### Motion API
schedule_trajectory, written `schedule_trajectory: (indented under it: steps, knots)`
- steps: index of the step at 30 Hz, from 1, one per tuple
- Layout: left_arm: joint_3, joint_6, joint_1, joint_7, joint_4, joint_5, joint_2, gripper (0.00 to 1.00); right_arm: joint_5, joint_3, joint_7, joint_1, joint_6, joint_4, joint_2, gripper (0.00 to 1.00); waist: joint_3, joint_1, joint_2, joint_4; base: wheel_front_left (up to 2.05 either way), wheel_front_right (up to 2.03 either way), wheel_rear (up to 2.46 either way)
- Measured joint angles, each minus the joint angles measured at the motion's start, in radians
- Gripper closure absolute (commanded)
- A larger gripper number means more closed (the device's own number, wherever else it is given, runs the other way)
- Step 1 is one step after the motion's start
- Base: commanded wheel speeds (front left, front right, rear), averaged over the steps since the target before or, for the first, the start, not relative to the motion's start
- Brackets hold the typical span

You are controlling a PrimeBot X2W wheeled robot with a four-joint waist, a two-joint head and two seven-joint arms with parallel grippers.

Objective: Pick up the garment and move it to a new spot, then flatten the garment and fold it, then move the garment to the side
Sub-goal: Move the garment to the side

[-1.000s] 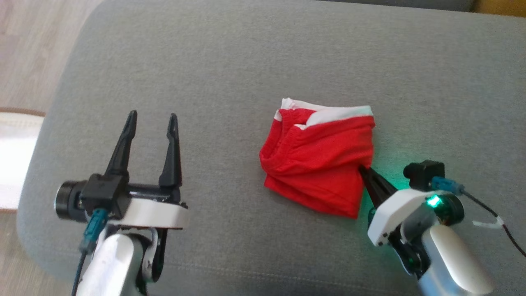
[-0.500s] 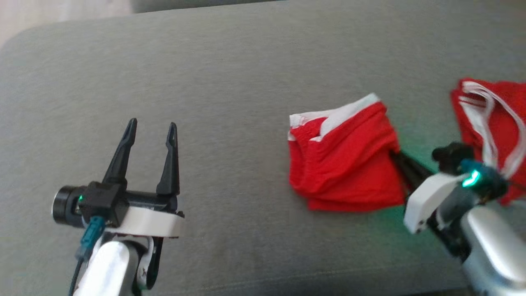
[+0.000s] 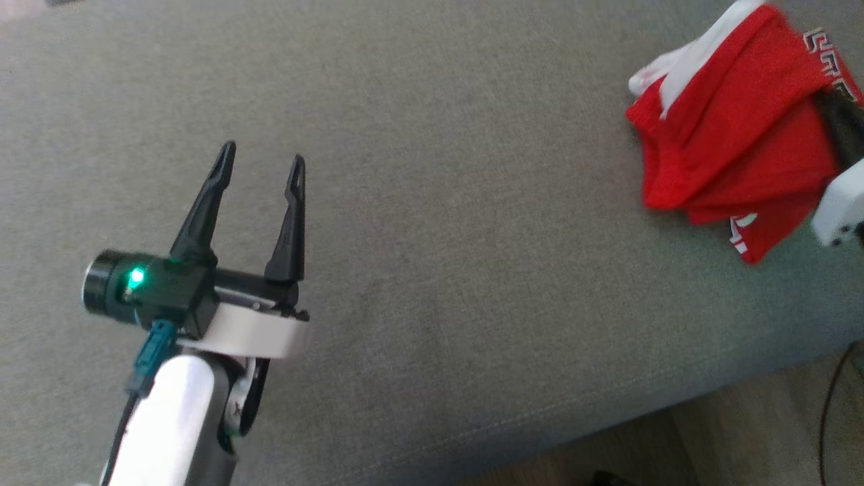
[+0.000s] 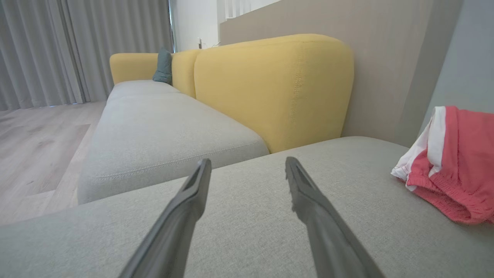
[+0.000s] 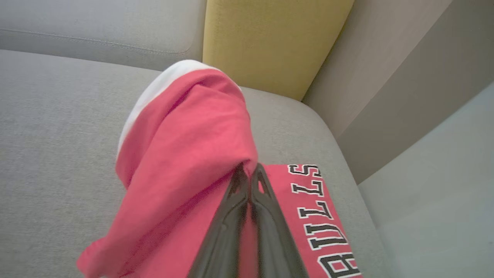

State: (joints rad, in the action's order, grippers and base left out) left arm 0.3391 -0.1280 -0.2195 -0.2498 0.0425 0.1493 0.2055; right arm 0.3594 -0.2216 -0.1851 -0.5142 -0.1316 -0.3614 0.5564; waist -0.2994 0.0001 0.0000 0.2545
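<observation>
**Desk:** What's the frame?

**Photographer:** The right pincer (image 5: 250, 170), closed tight on a pinch of the red garment (image 3: 729, 148), holds it at the right end of the grey seat cushion (image 3: 472, 236), toward the far corner. The left pincer (image 3: 262, 152) hangs spread wide and empty over the cushion's middle, well apart from the cloth.

**Desk:** How should the move go?

**Photographer:** By my reading, the bundle is being carried aside. It should be kept low and brought to rest inside the cushion's edge. The pincer should let go only once the layers lie flat, or the fold may spill.

**Desk:** Do the views differ?

**Photographer:** The right wrist view shows the clamp itself. It also shows black-and-white lettering (image 5: 320, 216) on red cloth under the pincer, and I cannot tell whether that cloth is the same garment. The left wrist view shows the white trim and lower folds hanging above the cushion, with a yellow backrest (image 4: 270, 88) behind.
</observation>
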Motion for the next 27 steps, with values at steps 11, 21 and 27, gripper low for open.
schedule_trajectory:
  steps: [11,21,27]
  knots:
    - [0.013,0.015,-0.095,0.000,0.012,-0.021,0.009,0.00,-0.010,0.144,-0.017,-0.053,0.000,-0.085,0.016,1.00,-0.108,0.0000,0.0000,0.025,0.00,0.00,0.00]
    - [0.036,0.036,-0.177,0.000,0.013,-0.033,0.012,0.00,-0.122,0.323,0.021,-0.091,0.000,-0.198,-0.057,1.00,-0.216,0.0001,0.0000,0.016,0.00,0.00,0.00]
    - [0.036,0.046,-0.196,0.000,-0.018,-0.030,0.011,0.00,-0.218,0.424,0.109,-0.092,0.000,-0.244,-0.136,0.00,-0.228,0.0002,0.0000,-0.001,0.00,0.00,0.00]
